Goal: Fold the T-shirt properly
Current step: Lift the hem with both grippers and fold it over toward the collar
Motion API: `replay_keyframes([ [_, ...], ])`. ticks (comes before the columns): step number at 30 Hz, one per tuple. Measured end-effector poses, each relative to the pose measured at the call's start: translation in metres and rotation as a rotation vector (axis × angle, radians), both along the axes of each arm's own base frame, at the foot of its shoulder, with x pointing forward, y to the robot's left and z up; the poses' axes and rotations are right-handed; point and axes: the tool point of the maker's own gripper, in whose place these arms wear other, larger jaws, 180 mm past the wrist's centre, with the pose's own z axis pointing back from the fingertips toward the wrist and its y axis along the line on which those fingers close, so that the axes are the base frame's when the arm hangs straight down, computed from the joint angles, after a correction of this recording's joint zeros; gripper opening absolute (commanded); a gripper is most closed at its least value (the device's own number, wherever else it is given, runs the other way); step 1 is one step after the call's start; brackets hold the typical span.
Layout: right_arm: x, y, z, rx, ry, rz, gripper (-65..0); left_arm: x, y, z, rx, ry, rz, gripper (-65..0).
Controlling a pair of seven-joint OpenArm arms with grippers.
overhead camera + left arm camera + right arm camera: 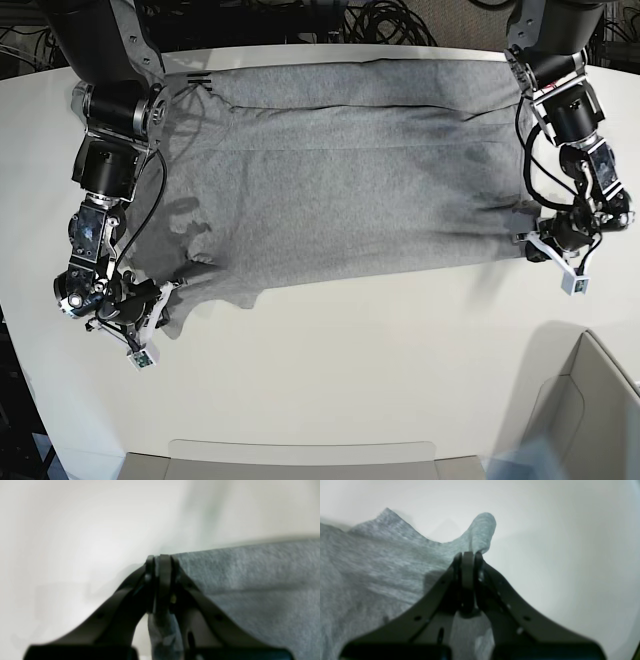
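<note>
Up close, both sets of jaws are pinching cloth. The left gripper (160,557) is clamping down tight, jaws basically together with just a thin bit of grey fabric squeezed between them, and a bunch of it is hanging down behind the fingertips. Same story on the right gripper (468,555): jaws are pressing nearly shut on an edge of the T-shirt (370,562), with a little flap of fabric sticking up just past the tips.

Pulling back to the base view, the T-shirt (350,180) is lying spread out flat across the far half of the white table (350,380), mostly plain grey side up, a small black mark showing near the far edge. The right gripper (150,315) is gripping the shirt's near corner on that view's left, and the left gripper (545,245) is holding the near corner on the view's right.
</note>
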Motion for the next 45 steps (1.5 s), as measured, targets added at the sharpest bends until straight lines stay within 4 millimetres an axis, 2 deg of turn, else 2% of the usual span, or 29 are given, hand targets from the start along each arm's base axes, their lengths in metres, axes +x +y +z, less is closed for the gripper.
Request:
replay_keyframes([
  [6,-0.010,-0.009,0.013,-0.061,-0.016,-0.013,-65.0,-0.014,0.001,-0.008,0.001,0.075,-0.005,-65.0],
  [11,-0.030,-0.015,0.010,-0.116,0.002,-0.024,-65.0,-0.021,0.004,0.011,0.073,0.056,-0.035,-65.0],
  [17,-0.050,-0.013,0.010,-0.100,0.014,-0.017,-65.0,-0.039,0.008,0.019,0.146,0.087,-0.058,-65.0],
  [21,-0.063,-0.020,0.013,-0.136,0.008,-0.021,-65.0,-0.048,0.005,0.012,0.139,0.103,-0.062,-65.0],
  [24,-0.075,-0.018,0.012,-0.148,-0.003,-0.013,-65.0,-0.063,0.004,-0.002,0.137,0.149,-0.066,-65.0],
  [27,-0.086,-0.016,0.009,-0.159,-0.001,-0.007,-65.0,-0.071,0.005,-0.007,0.139,0.172,-0.067,-65.0],
  [32,-0.102,-0.017,0.006,-0.174,-0.003,-0.008,-65.0,-0.076,0.006,0.014,0.213,0.120,-0.089,-65.0],
  [35,-0.114,-0.031,0.006,-0.171,0.006,-0.061,-65.0,-0.089,0.005,0.017,0.244,0.160,-0.107,-65.0],
  [37,-0.123,-0.041,0.002,-0.190,0.055,-0.090,-65.0,-0.088,0.000,0.019,0.243,0.147,-0.110,-65.0],
  [42,-0.136,-0.071,0.017,-0.206,0.060,-0.201,-65.0,-0.103,-0.017,0.009,0.228,0.162,-0.139,-65.0],
  [45,-0.145,-0.075,0.015,-0.223,0.074,-0.205,-65.0,-0.114,-0.017,0.004,0.232,0.182,-0.142,-65.0],
])
